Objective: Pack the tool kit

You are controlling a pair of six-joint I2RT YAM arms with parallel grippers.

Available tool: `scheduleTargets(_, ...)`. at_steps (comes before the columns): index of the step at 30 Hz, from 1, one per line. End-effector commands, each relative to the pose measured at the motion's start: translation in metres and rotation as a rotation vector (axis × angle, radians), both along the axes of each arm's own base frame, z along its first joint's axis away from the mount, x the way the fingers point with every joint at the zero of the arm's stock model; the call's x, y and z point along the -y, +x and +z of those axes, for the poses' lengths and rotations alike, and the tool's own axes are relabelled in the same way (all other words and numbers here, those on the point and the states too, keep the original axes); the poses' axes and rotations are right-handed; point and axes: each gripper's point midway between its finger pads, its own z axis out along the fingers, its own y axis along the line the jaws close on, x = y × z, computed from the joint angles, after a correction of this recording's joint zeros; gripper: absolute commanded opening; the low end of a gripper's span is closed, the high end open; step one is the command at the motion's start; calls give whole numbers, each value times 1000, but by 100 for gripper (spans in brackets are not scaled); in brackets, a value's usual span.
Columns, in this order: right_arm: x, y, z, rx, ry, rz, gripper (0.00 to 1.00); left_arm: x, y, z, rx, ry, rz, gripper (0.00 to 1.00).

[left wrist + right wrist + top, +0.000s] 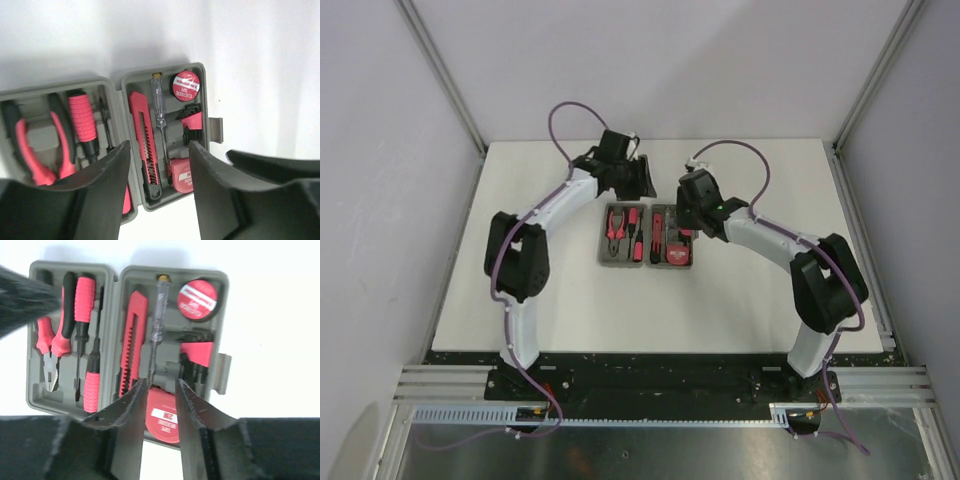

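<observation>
Grey plastic clamshell case [42, 395] lies open flat mid white table [740, 310], red-and-black hand tools [85, 295] seated in recesses; packing looks done, lid closing remains. Right gripper [160, 382] jaws apart over round red tape measure [162, 415], perhaps to press it home. Left gripper [159, 145] jaws wide apart above case centre, holding nothing.
</observation>
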Motion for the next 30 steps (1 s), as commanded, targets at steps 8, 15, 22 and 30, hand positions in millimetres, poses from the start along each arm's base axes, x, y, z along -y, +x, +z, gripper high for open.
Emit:
scheduleTargets(8,67,0,-6,-43,98,-139,51,-136,-10,16,68,173,288,90)
scheduleTargets(15,56,-1,-20,-96,207,-64,52,-149,-32,-41,-60,63,290,92)
scheduleTargets(22,56,0,-40,-151,233,-63,50,-138,-30,-64,-77,-13,272,60)
scheduleTargets(30,54,3,-52,-165,240,-53,48,-137,-20,-87,-75,14,241,32)
